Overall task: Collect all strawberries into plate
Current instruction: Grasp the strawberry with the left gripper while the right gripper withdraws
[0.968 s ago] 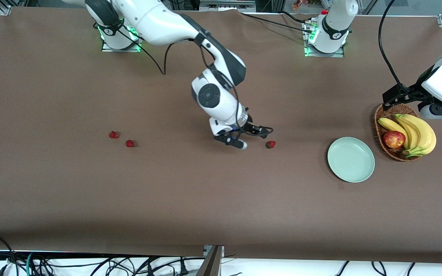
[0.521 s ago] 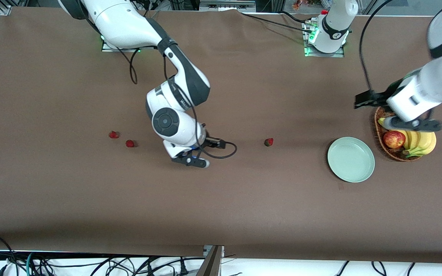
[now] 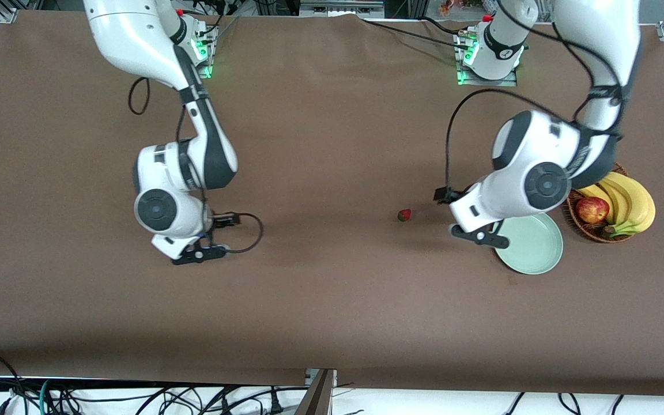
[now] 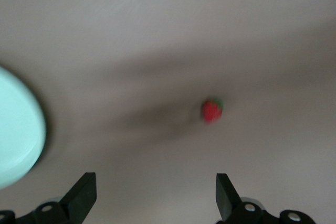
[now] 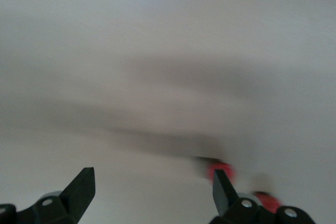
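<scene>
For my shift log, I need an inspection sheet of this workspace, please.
Surface: brown table cover, flat.
Job's things: lone strawberry on the table, apart from the mint-green plate; two strawberries by the right gripper; none on the plate's visible part.
Clutter: wicker basket with bananas and apple.
Grippers: left gripper open, at the plate's rim; right gripper open, over the table.
Cables: wrist cable; cable bundle below the table.
Surroundings: metal frame parts beyond the table.

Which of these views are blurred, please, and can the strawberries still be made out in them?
Front view: sharp; one strawberry lies on the brown table beside the plate. Left wrist view: smeared by motion, yet the red berry and the plate's pale edge are readable past the open left gripper. Right wrist view: heavily smeared; two red blurs show by the open right gripper.
</scene>
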You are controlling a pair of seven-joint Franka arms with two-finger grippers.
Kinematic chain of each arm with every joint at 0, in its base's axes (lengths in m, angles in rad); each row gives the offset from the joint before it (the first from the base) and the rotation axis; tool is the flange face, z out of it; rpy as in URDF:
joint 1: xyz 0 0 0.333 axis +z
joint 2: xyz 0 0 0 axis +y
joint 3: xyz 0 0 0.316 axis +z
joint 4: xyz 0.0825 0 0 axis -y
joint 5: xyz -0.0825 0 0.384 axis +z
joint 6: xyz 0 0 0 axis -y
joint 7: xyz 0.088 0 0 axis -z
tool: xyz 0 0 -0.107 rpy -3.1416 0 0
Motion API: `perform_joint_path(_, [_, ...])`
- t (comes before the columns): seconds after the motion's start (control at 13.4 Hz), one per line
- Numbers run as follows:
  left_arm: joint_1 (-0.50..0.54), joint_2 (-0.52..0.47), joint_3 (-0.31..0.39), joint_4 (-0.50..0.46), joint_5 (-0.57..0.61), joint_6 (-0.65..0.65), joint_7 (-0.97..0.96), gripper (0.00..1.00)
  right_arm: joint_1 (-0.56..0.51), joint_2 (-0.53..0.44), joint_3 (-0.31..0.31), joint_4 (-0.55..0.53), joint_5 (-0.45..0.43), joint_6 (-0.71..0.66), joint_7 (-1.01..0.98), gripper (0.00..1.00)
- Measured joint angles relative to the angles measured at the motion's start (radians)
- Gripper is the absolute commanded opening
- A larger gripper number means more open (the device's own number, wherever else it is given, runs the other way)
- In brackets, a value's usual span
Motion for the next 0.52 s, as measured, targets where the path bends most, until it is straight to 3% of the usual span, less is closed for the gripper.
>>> perform_joint_path(0.3, [-0.058, 0.044, -0.029, -0.255, 0.0, 0.462, -0.008, 1.0, 0.001, -0.03, -0.031, -0.172, 0.0, 0.128, -0.097, 0.98])
perform_joint_path(0.52, [-0.093, 0.076, -0.029, -0.345, 0.0, 0.657, -0.028, 1.0, 0.008, -0.06, -0.03, -0.355, 0.0, 0.318, -0.114, 0.91])
